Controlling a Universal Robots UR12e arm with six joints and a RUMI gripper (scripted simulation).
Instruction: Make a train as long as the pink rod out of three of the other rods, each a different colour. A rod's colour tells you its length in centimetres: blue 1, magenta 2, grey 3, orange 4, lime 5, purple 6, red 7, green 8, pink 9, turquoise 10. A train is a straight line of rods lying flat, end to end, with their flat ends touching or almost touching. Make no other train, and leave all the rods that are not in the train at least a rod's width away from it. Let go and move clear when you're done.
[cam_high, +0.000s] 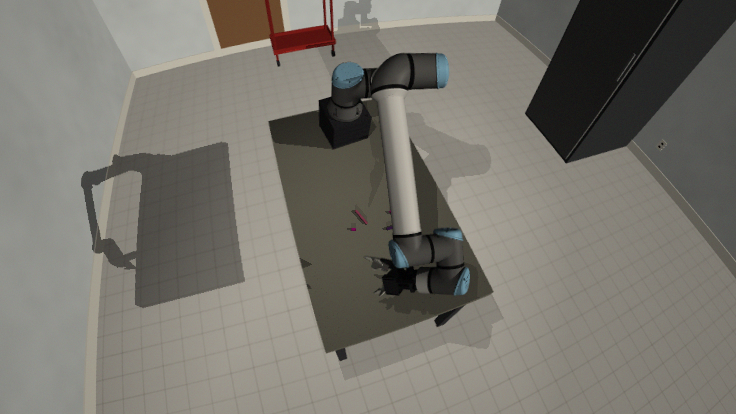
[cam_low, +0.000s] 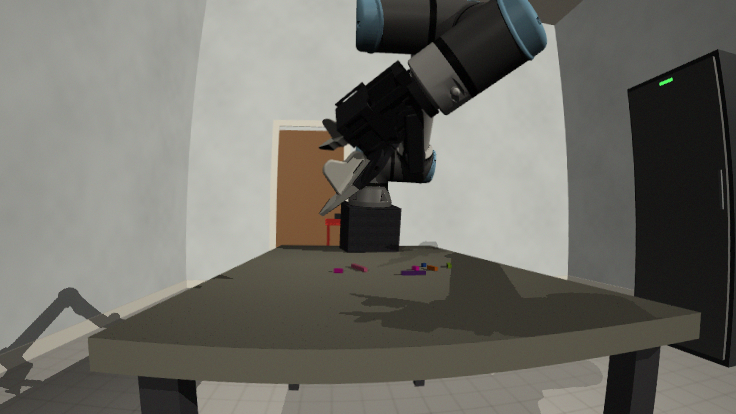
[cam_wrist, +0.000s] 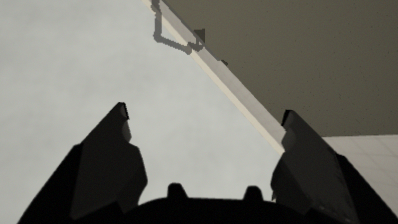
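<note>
My gripper is open and empty, high above the table, tilted sideways. The pink rod lies flat and slanted. A magenta rod lies close to it on the left. To the right, a purple rod lies in front of a second magenta rod. A small blue rod, an orange rod and a lime rod lie nearby. The arm hides these last three in the top view. Small gaps between the clustered rods are hard to judge.
The table bears the arm's black base at its far end. A red cart and a dark cabinet stand off the table. The arm's shadow falls on the table's right side.
</note>
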